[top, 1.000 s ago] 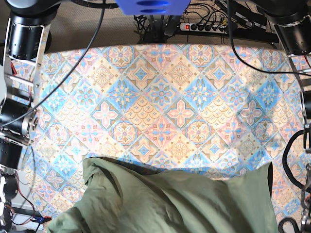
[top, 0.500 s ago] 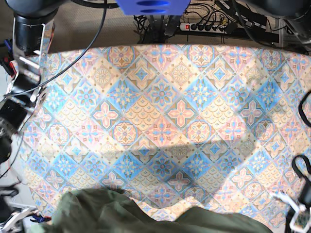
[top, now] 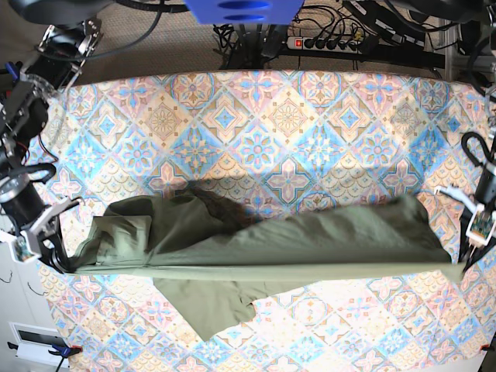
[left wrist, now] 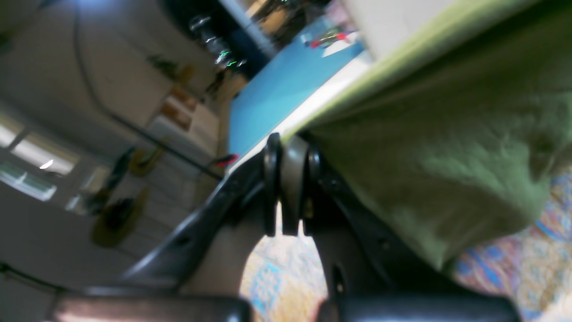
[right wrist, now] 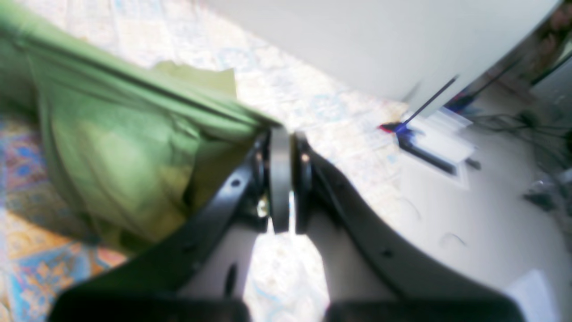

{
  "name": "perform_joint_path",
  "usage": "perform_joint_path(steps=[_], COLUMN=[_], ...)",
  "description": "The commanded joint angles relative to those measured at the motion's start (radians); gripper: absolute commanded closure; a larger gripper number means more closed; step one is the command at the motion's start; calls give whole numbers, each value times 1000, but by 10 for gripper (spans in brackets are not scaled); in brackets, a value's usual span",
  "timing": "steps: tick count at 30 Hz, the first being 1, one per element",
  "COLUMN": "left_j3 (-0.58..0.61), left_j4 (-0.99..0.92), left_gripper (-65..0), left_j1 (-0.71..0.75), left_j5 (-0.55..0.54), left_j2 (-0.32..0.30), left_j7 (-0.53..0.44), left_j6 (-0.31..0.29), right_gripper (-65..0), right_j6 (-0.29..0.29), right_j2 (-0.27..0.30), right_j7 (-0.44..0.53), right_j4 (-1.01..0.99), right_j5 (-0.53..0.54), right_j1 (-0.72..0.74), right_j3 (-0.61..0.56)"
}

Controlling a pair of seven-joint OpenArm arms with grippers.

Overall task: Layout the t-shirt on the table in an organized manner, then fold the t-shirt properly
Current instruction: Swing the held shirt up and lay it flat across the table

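The olive-green t-shirt is pulled into a long band across the near half of the table. A loose flap lies on the cloth toward the front edge. At the right end of the band, my left gripper is shut on a corner of the fabric. At the left end, my right gripper is shut on the other corner. In the left wrist view the left gripper pinches the t-shirt edge. The right wrist view shows the right gripper closed on the t-shirt hem.
A power strip with cables lies on the floor behind the table's far edge. A blue part of the robot hangs over the back middle. A white box sits off the table's front left corner.
The t-shirt has gone from being held up high at the front edge to a taut band farther up the table. Both arms have come down and away from the front edge with it.
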Motion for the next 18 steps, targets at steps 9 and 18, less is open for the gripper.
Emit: perform_joint_path(steps=[9,18], left_j3=[-150,-118], left_j4=[10,9], left_gripper=[0,0], left_j1=[271,497], left_j5=[16,18], left_j2=[51,60], left_j7=[-2,-2], left_j6=[35,35], right_gripper=[-7,-7], right_j6=[-12,-12], right_j2=[22,19], right_j7=[16,16], right_j4=[15,15], right_j5=[118,121], right_j1=[-188,-339], right_j3=[60,51])
